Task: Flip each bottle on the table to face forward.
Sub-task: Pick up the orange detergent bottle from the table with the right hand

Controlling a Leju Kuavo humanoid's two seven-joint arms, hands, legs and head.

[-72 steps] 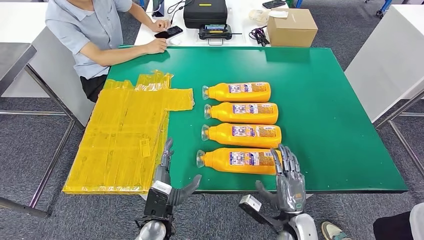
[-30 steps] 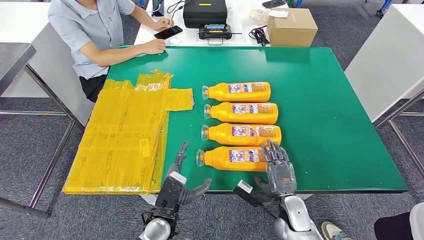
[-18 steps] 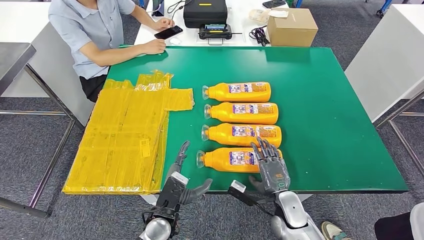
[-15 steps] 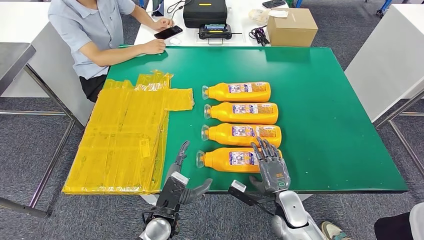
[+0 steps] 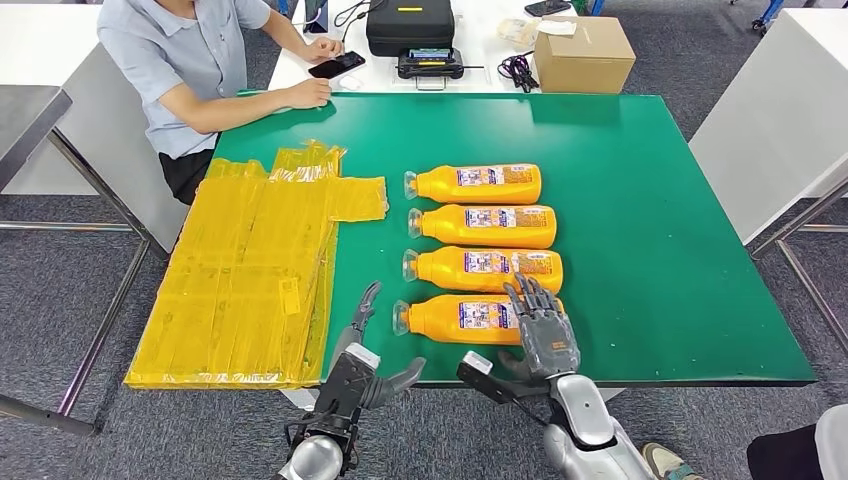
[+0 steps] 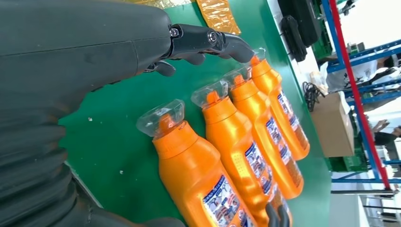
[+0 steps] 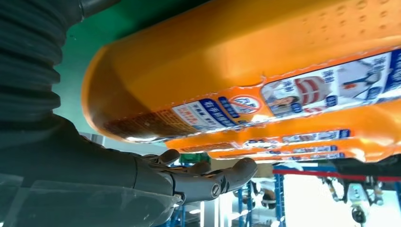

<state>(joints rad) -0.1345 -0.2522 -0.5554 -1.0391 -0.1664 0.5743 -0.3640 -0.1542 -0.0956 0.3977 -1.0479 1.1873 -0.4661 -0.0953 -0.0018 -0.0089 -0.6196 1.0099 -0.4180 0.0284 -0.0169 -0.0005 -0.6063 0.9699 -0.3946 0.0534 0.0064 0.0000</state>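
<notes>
Bottles, 4 of them, lie side by side on the green table, caps toward my left hand, printed labels up. My right hand hovers over the base end of the nearest bottle, fingers spread and released, grasping nothing; from the right wrist view the orange body sits just beyond the fingertips, and I cannot tell whether they touch it. My left hand waits near the cap of that same bottle, fingers extended and apart, thumb out, nothing held.

I judge the step in hand to be the grasp on the nearest bottle ahead of its turn. To do it well, I would settle the right fingers around the wide base, thumb opposite, so the smooth plastic cannot spin out of the hold. The second bottle lies just beyond the fingertips, so I would lift slightly before rolling, to avoid nudging the row. The left hand could steady the neck end.
</notes>
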